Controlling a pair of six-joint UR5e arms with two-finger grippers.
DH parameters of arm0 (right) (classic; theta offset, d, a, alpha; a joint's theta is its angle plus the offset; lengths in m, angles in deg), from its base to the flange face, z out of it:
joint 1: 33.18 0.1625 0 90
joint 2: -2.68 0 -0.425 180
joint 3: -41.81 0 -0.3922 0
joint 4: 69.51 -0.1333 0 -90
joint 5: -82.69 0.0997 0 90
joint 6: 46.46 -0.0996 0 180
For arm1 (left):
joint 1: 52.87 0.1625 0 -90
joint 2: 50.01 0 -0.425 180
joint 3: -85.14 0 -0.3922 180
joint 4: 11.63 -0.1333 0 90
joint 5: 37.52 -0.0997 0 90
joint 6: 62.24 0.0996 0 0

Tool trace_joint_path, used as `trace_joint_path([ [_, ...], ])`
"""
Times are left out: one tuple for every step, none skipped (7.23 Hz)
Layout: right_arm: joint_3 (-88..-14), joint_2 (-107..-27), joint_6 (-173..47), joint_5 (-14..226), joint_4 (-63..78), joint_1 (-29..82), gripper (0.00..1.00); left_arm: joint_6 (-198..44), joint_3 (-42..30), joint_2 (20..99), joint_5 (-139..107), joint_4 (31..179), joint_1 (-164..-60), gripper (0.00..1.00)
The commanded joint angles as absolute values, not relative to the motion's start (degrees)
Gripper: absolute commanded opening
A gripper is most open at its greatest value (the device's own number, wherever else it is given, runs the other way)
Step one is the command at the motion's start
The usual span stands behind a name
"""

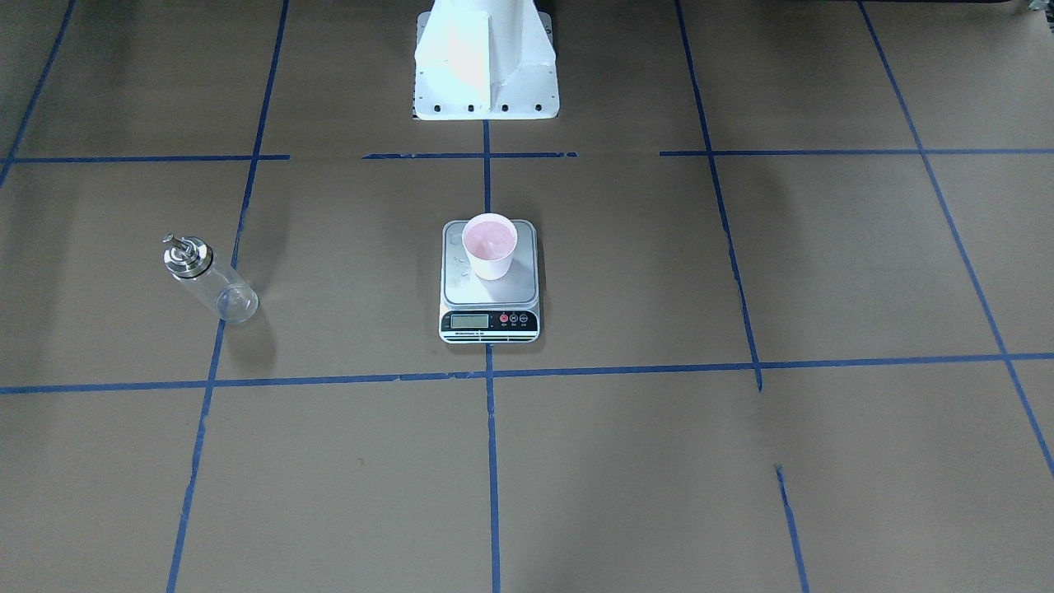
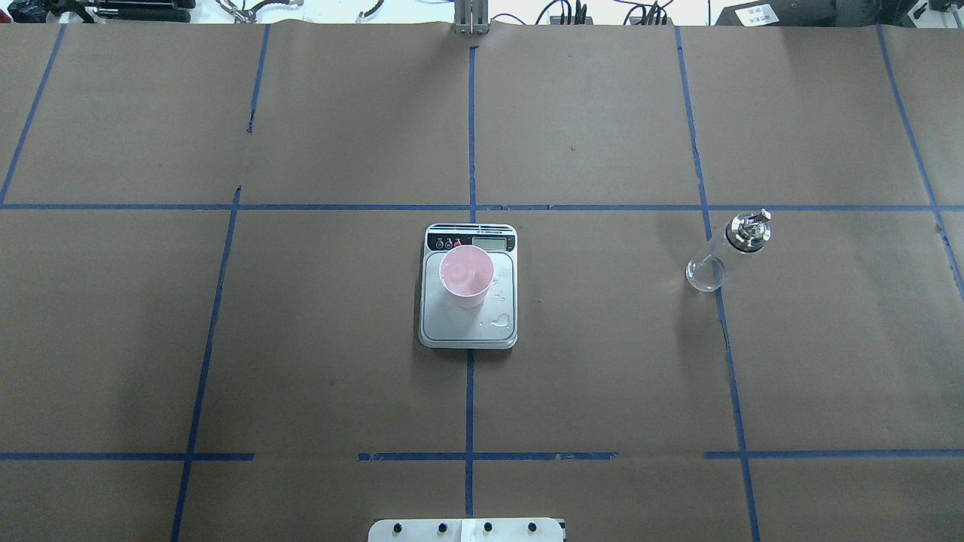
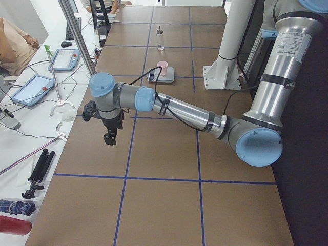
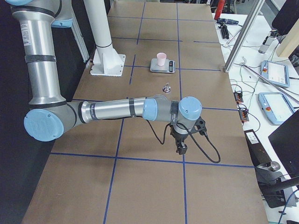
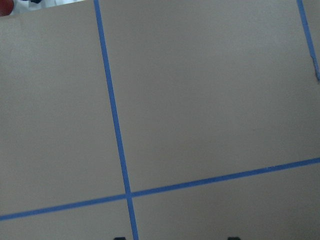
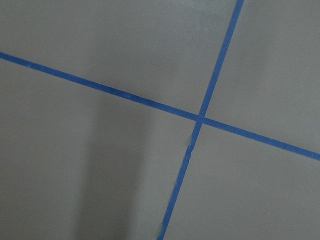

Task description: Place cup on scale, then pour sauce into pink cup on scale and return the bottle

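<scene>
Hung over open paper (image 3: 164, 205), grasp unclear: left gripper (image 3: 109, 138), right gripper (image 4: 180, 149); far beyond, cup (image 1: 489, 247) within scale (image 1: 494, 293) edges, bottle (image 1: 216, 284) apart.

4 exterior views around the scale (image 1: 486, 292)

The brown table (image 6: 75, 35) has two blue tape lines (image 6: 100, 89) on it. They cross like an X. A dark shadow (image 6: 120, 175) lies at the lower left.
</scene>
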State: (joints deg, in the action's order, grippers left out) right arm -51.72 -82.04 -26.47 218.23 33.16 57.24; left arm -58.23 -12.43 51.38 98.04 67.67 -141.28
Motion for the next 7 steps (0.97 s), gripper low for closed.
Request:
trace_joint_path([
  [-51.36,-82.57,-27.03,217.69,33.32,56.73,1.0,-58.19,-14.01,39.88,98.7,81.62,-140.94,1.0],
  [-51.61,-82.14,-27.73,217.95,33.23,56.73,1.0,-58.89,-10.0,39.12,101.06,89.36,-140.94,1.0],
  [-51.35,-81.79,-27.56,217.78,32.88,55.42,1.0,-58.98,-7.44,39.55,101.6,91.01,-140.94,1.0],
  [-51.18,-81.61,-27.56,217.52,30.53,53.76,1.0,-59.07,-8.2,40.16,101.52,90.24,-140.94,1.0],
  [-50.65,-81.52,-27.74,217.69,29.98,53.74,1.0,-59.07,-9.25,41.38,100.65,90.14,-140.94,1.0],
  [-50.82,-81.43,-27.74,217.52,29.98,53.74,1.0,-59.07,-8.82,42.79,100.29,90.06,-140.94,1.0],
  [-49.87,-81.43,-27.48,217.51,29.98,53.65,1.0,-58.99,-9.34,42.37,98.29,89.97,-141.37,1.0],
])
